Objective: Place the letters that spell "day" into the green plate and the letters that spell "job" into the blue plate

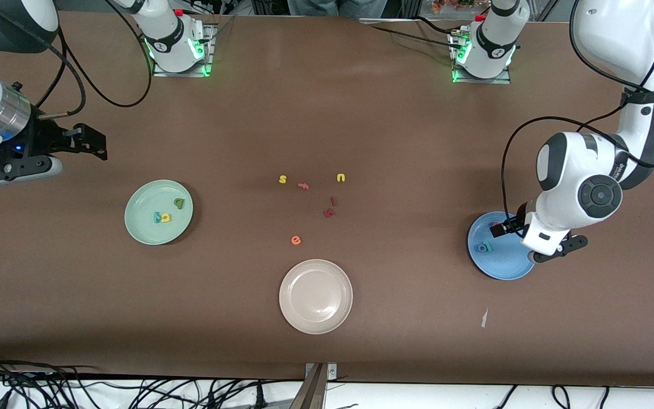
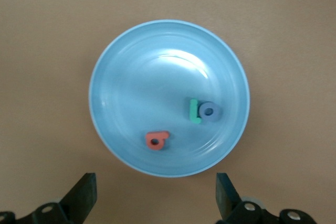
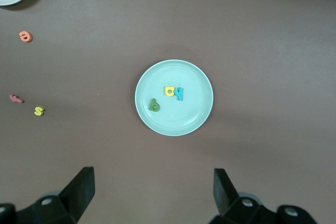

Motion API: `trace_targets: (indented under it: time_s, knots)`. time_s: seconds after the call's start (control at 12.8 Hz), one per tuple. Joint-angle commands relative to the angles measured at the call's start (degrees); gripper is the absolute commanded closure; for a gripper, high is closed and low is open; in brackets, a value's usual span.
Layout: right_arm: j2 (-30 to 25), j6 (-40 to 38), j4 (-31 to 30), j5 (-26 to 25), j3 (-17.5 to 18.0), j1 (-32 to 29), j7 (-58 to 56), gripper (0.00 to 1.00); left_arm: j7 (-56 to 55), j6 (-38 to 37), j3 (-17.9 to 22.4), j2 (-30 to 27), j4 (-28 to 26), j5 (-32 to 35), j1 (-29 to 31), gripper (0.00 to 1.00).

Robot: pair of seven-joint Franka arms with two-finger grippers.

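The left gripper [image 2: 155, 198] is seen poised over the blue plate [image 1: 508, 267], fingers spread wide and nothing held between them. Directly beneath it, inside the rim, the salmon-pink "b" [image 2: 156, 140] is found lying alone, a little apart from the teal "j" [image 2: 194, 112] and the blue ring "o" [image 2: 209, 112], which are pressed side by side. Bare plate floor is left around all three, and none is touching the rim.

The right gripper [image 3: 152, 198] is held high over bare worktop [image 1: 327, 113] at the right arm's end, fingers likewise spread wide and empty; this arm is waiting. Below it, the green plate [image 3: 174, 124] is seen, with the yellow letter [image 3: 169, 91] touching the teal "y" [image 3: 179, 94] and the olive-green letter [image 3: 154, 105] just beside them, all clear of the rim.

Open worktop is left around both plates. The beige plate [image 1: 315, 318] and loose letters are kept well apart from either gripper.
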Motion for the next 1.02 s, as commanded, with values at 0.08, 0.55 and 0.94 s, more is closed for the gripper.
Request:
trace_targets:
  time_s: [0.08, 0.55, 0.94]
  knots:
    - [1.0, -1.3, 2.0, 0.9, -0.1, -0.2, -1.3, 0.00, 6.7, -5.8, -13.2, -5.4, 1.3, 8.0, 14.2, 0.00]
    - [1.0, -1.3, 2.0, 0.9, -0.1, -0.2, -1.4, 0.00, 20.7, -17.2, -12.0, -15.2, 3.1, -0.5, 14.6, 0.00]
    - [1.0, -1.2, 2.0, 0.8, -0.1, -0.2, -1.4, 0.00, 22.6, -39.6, -11.1, -17.7, 16.6, -0.4, 14.7, 0.00]
